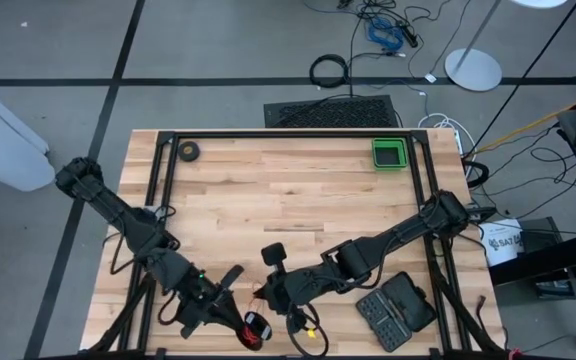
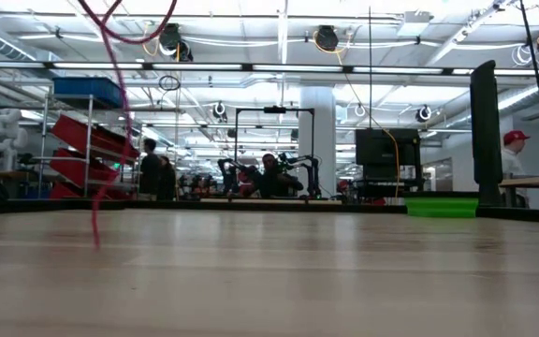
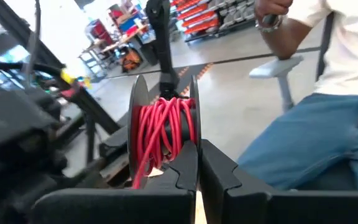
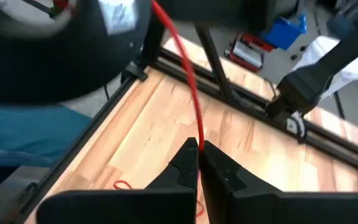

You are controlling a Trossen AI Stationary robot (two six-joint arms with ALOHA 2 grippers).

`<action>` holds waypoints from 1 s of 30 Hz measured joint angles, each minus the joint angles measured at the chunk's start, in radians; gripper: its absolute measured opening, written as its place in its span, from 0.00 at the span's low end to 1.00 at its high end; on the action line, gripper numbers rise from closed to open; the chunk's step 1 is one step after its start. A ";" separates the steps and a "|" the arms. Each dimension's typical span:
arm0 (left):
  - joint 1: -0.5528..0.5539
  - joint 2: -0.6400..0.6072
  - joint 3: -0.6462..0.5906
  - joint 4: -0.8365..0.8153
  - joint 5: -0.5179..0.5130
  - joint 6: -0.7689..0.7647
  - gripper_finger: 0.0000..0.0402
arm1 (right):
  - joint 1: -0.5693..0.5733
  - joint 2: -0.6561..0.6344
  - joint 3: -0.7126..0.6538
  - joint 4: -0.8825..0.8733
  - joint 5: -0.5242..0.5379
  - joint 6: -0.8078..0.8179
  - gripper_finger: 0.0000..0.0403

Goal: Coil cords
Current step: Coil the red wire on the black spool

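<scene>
The cord is thin red wire wound on a small dark spool (image 1: 255, 328) near the table's near edge; it also shows in the left wrist view (image 3: 163, 127). My left gripper (image 1: 238, 318) is shut on the spool. My right gripper (image 1: 274, 293) stands just right of it, shut on a free run of the red wire (image 4: 191, 93) that leads back to the spool (image 4: 67, 43). In the low view a loop of red wire (image 2: 110, 65) hangs down to the table. A yellow tag hangs on my right arm's cable. My left gripper (image 3: 197, 167) pinches one dark flange of the spool at its rim (image 3: 194, 134) between its two fingers. The spool stands on edge beyond the fingertips, its red windings showing between the two flanges. My right gripper (image 4: 199, 149) pinches the single red wire (image 4: 197, 134) between its fingertips, the fingers lying across the wire. The wire runs in a slight curve from the fingertips up to the spool. A slack bit of red wire (image 4: 123, 185) lies on the table below.
A green tray (image 1: 389, 153) stands at the far right, a small dark tape roll (image 1: 188, 151) at the far left, and a black case (image 1: 396, 308) at the near right. A person in jeans (image 3: 316, 137) sits just beyond the near edge.
</scene>
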 joint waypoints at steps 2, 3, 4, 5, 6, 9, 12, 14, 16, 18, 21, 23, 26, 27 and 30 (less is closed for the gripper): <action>-0.014 -0.011 0.000 0.002 -0.058 0.013 0.01 | 0.001 0.000 0.000 -0.027 -0.019 0.020 0.00; -0.022 -0.018 0.000 0.002 -0.089 0.022 0.01 | 0.002 0.000 0.000 -0.042 -0.038 0.031 0.00; -0.030 -0.025 0.000 0.001 -0.124 0.027 0.01 | 0.002 0.000 0.000 -0.052 -0.051 0.042 0.00; -0.038 -0.034 0.000 0.000 -0.161 0.028 0.01 | 0.004 0.000 0.000 -0.064 -0.057 0.052 0.00; -0.047 -0.043 0.000 -0.003 -0.195 0.028 0.01 | 0.006 0.000 0.000 -0.074 -0.056 0.060 0.00; -0.074 -0.069 -0.001 -0.004 -0.295 0.027 0.01 | 0.011 0.000 0.001 -0.097 -0.055 0.079 0.00; -0.102 -0.091 -0.002 -0.025 -0.385 0.009 0.01 | 0.019 0.000 0.001 -0.104 -0.052 0.081 0.00; -0.113 -0.104 -0.002 -0.061 -0.435 -0.004 0.01 | 0.025 0.000 0.002 -0.110 -0.052 0.081 0.00; -0.121 -0.117 -0.002 -0.103 -0.479 -0.028 0.01 | 0.031 0.000 0.002 -0.118 -0.051 0.081 0.00; -0.122 -0.128 -0.002 -0.147 -0.502 -0.052 0.01 | 0.038 -0.004 0.002 -0.128 -0.044 0.080 0.00; -0.122 -0.135 -0.002 -0.212 -0.504 -0.095 0.01 | 0.051 -0.011 0.001 -0.148 -0.040 0.082 0.00; -0.122 -0.134 -0.002 -0.236 -0.506 -0.106 0.01 | 0.059 -0.015 0.001 -0.161 -0.040 0.089 0.00; -0.120 -0.134 -0.002 -0.254 -0.511 -0.133 0.01 | 0.070 -0.025 0.001 -0.175 -0.035 0.109 0.00; -0.118 -0.134 -0.002 -0.262 -0.513 -0.144 0.01 | 0.074 -0.027 0.001 -0.178 -0.030 0.112 0.00; -0.108 -0.134 -0.002 -0.283 -0.514 -0.168 0.01 | 0.090 -0.032 0.001 -0.184 0.006 0.119 0.00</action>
